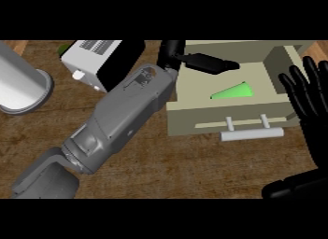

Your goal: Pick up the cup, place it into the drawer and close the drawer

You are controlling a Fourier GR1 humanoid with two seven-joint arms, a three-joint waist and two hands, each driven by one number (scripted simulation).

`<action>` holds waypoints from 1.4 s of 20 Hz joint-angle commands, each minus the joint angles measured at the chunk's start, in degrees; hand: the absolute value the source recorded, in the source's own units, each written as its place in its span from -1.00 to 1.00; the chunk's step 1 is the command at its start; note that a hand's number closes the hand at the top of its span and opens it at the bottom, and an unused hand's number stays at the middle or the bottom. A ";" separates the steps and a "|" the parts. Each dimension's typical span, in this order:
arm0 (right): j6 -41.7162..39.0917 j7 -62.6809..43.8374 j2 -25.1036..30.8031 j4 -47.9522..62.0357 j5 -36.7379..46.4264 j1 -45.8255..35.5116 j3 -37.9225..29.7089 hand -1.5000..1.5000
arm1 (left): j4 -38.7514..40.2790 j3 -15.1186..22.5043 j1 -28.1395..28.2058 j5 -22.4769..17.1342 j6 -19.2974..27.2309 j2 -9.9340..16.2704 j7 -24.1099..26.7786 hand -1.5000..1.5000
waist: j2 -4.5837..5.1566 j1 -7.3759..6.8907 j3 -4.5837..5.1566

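Here, boxy beige drawer (194,111) open, green (perhaps cup) wedge (234,91) inside.

**Table and its load**

Table (194,168): brown wood-grain top, bare across the lower middle. White cylinder (14,77) on a grey round base stands at the far left. White-and-black box (97,58) sits at top centre-left, a small green thing (64,48) just behind it. Beige drawer unit (228,109) rests right of centre, drawer open, white bar handle (252,134) facing the near edge.
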State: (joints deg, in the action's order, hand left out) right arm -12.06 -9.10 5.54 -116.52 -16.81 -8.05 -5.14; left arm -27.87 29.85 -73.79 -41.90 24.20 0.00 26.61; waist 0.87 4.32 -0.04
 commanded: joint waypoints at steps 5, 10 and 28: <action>-3.71 -2.32 4.19 -2.96 -5.64 2.35 -3.92 1.00 | -7.14 -5.05 3.44 -2.19 -1.21 1.08 -1.23 -1.00 | -1.04 -4.02 0.04; -8.69 -1.77 10.22 -4.07 2.75 2.42 -1.51 1.00 | -13.37 -6.26 8.20 -2.76 -0.10 5.39 -2.17 -1.00 | -1.43 -5.55 0.09; -8.35 5.82 9.50 4.08 28.75 5.12 8.98 1.00 | -48.67 -12.15 43.27 -4.52 -5.88 25.46 -9.08 -1.00 | -0.88 -4.90 0.05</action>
State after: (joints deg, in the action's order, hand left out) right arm -20.71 -5.93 14.88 -114.19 4.56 -3.16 0.15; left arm -75.23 20.45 -34.79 -46.02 21.63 23.53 16.56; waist -0.24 -1.40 0.01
